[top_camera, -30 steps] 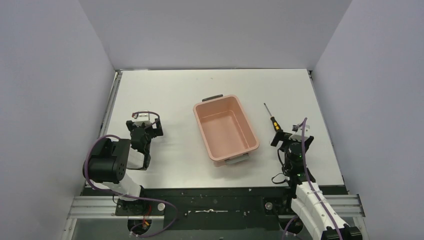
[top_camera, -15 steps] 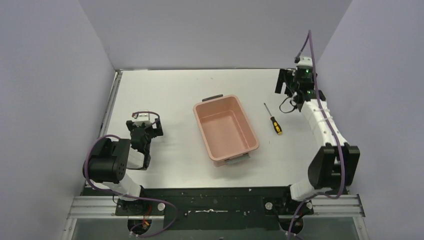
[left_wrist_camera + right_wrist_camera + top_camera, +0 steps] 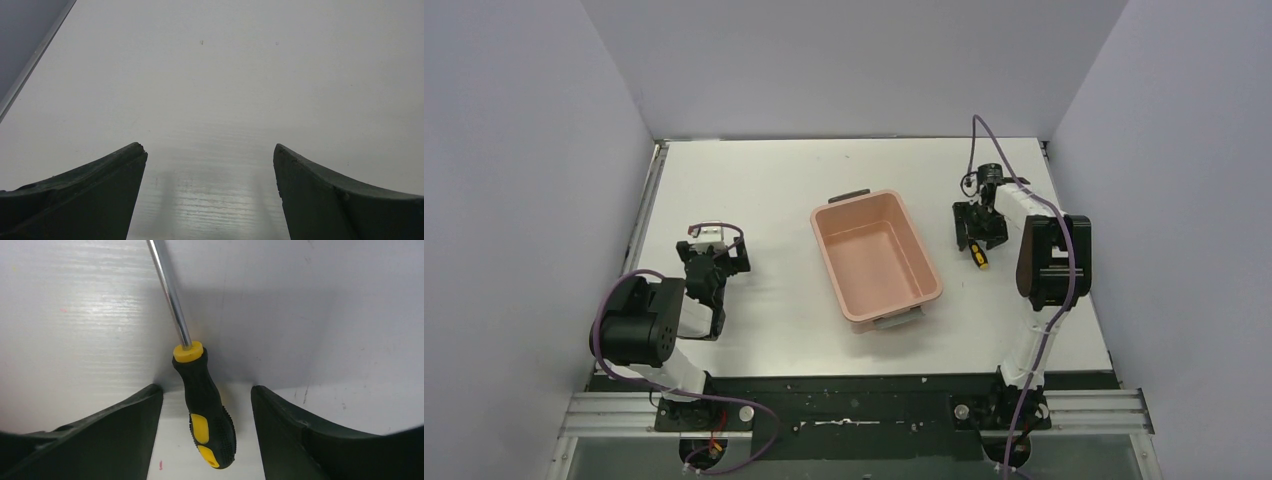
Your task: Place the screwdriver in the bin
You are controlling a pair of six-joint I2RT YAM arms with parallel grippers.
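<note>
- Since half a second ago, the right arm has swung back from the far right corner and come down; its right claw [image 3: 977, 232] [image 3: 206, 390] now sits over the screwdriver [image 3: 979, 260] [image 3: 206, 407], which lies where it lay before.
- Nearest the arm bases, the left arm is folded low on the left side, unchanged from the earlier frames, with the left claw [image 3: 713, 262] [image 3: 209, 150] pointing at the white surface [image 3: 764, 190].
- Its wrist camera shows that claw spread wide, with only bare surface between the fingers.
- Centre stage, the salmon-pink bin [image 3: 921, 252] stands at a slight angle, with a grey handle at each short end and nothing inside it.
- Just to the right of the bin, and clear of it, the screwdriver lies flat on the surface, outside the bin.
- From the right wrist camera, the black-and-yellow handle lies between the two dark fingers [image 3: 125, 425] of the spread claw, with a gap on each side.
- Beyond the handle, the thin metal shaft runs away from the claw and out of the top of that view.
- From above, the claw hides the shaft, and only the butt of the handle shows at its near side.
</note>
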